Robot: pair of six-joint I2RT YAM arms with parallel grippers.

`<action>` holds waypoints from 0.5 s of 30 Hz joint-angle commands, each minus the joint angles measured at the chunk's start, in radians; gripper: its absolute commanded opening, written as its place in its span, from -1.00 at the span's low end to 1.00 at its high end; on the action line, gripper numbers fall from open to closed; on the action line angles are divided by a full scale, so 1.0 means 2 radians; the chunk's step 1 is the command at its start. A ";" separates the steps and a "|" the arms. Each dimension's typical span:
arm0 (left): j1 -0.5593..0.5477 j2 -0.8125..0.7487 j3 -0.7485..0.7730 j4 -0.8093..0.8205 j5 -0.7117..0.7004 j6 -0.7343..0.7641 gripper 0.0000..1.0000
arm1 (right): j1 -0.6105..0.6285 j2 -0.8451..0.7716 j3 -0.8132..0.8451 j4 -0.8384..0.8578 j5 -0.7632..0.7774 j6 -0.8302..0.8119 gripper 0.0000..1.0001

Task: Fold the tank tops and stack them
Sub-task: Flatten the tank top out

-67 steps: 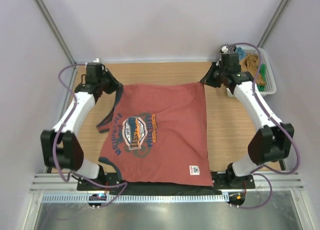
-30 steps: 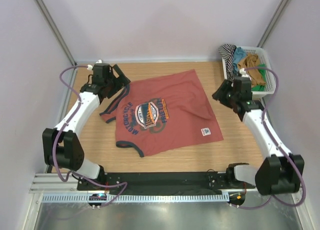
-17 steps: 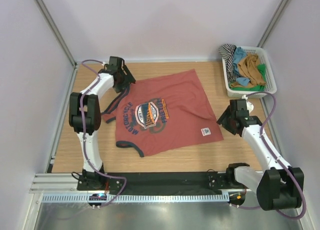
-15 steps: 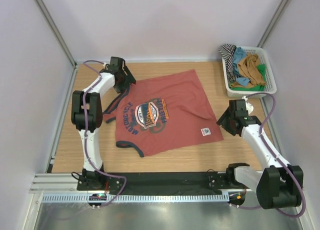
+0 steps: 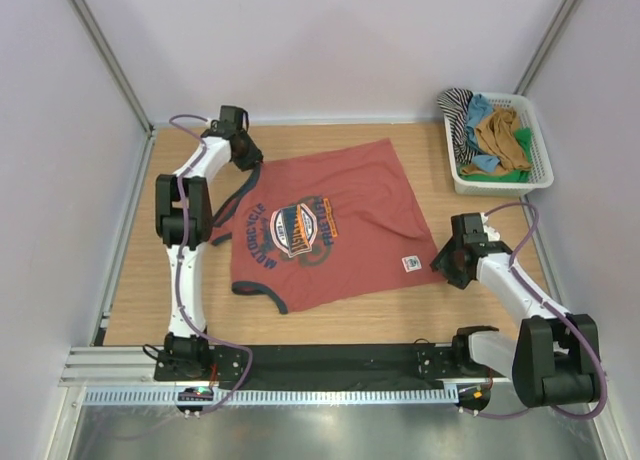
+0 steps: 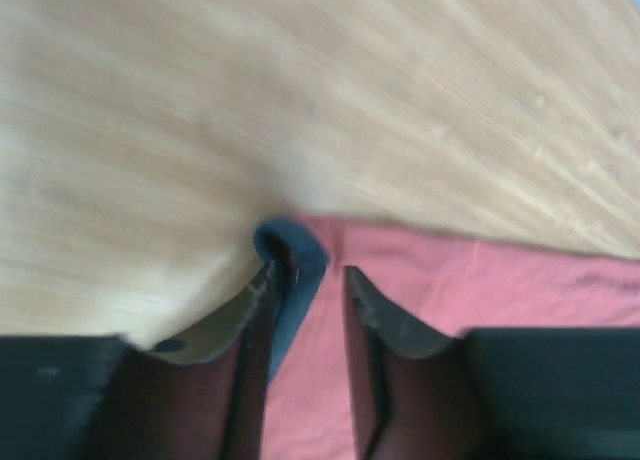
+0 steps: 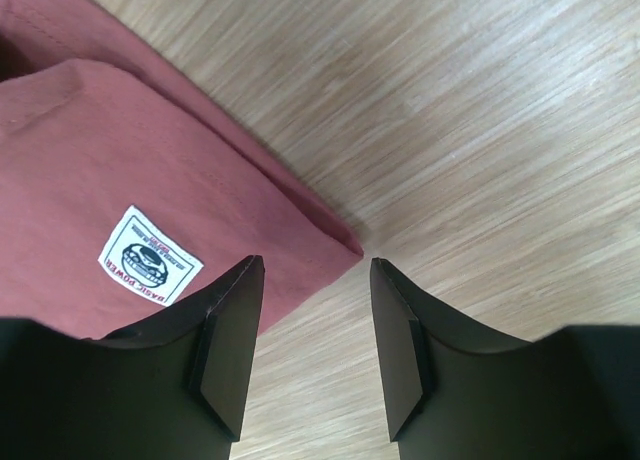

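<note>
A rust-red tank top with navy trim and a chest print lies flat, turned askew, mid-table. My left gripper is low at its far-left shoulder strap. In the left wrist view the gripper stands narrowly open, straddling the curled navy strap end and red cloth. My right gripper is at the shirt's near-right hem corner. In the right wrist view it is open, the hem corner just ahead of its fingertips, beside the white label. An ochre-brown tank top lies in the basket.
A white basket at the far right corner holds striped, blue and green cloth with the ochre one. Bare wood surrounds the shirt. Frame posts and walls close in the sides.
The shirt, held spread earlier, now lies on the table. The left gripper has reached the far strap and its jaws have narrowed. The right gripper has come nearer, down to the hem corner.
</note>
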 commanded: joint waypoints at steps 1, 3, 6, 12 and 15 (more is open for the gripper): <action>0.012 0.038 0.063 -0.005 0.011 0.001 -0.37 | 0.002 0.010 0.001 0.021 0.015 0.020 0.06; 0.014 0.065 0.106 -0.014 0.015 0.001 -0.56 | 0.003 0.029 0.004 0.025 0.014 0.021 0.06; 0.015 0.092 0.162 -0.020 0.023 -0.001 -0.68 | 0.002 0.052 0.002 0.035 0.009 0.030 -0.09; 0.018 0.141 0.217 0.009 0.042 -0.028 -0.95 | 0.003 0.053 0.002 0.024 0.005 0.056 -0.93; 0.018 0.147 0.220 0.047 0.050 -0.046 -1.00 | 0.006 0.020 -0.005 0.009 0.008 0.071 -0.94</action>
